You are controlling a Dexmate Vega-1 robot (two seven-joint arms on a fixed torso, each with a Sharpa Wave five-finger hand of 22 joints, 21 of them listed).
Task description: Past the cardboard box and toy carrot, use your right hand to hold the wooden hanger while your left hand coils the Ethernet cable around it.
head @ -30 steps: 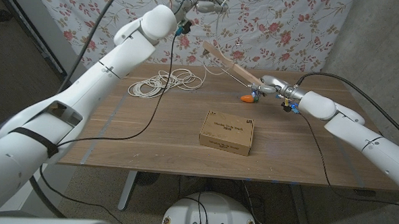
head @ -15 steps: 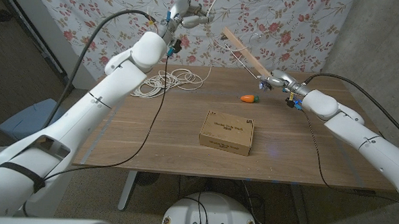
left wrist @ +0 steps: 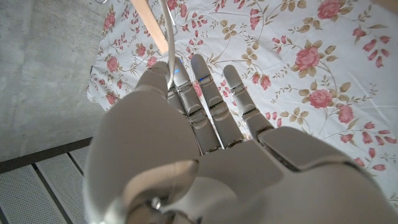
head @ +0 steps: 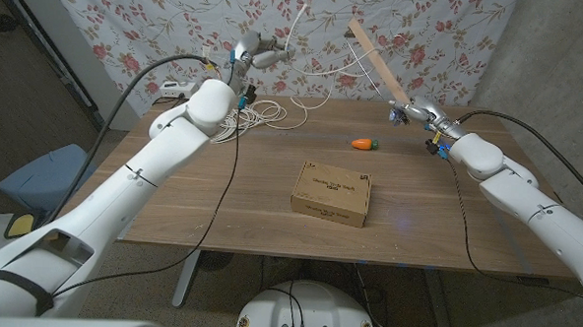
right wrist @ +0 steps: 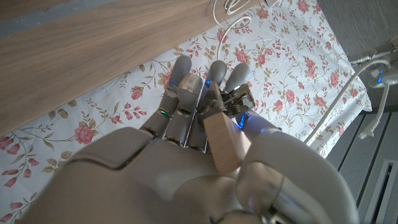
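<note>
The right robot hand (head: 415, 111) is hovering over the far right part of the worktop (head: 221, 195), gripping the wooden hanger (head: 377, 61) by its lower end. The hanger is slanting up and away toward the flowered curtain (head: 455, 33), its free end well above the worktop. In the right wrist view the robot hand (right wrist: 205, 106) is closing its fingers (right wrist: 184, 84) around the pale wooden bar (right wrist: 224, 140), with the hanger's metal clip sitting against the fingers, short of the fingertips.

The left robot hand (head: 260, 54) is raised above the far edge of the worktop, in front of the curtain, pinching the white Ethernet cable (head: 295, 31). From that hand the cable is arching across toward the hanger, and a strand is dropping down to the loose coil (head: 246, 117) lying on the worktop near its far left corner. In the left wrist view the cable (left wrist: 166, 37) is running up between the thumb and the fingers (left wrist: 205, 87) of the robot hand (left wrist: 186, 143), with the wooden hanger (left wrist: 152, 25) showing just beyond.

The toy carrot (head: 362, 143) is lying on the worktop nearer the far edge, below the right robot hand and apart from it. The cardboard box (head: 332, 194) is sitting flat near the middle of the worktop, on the near side of the carrot and apart from it.
</note>
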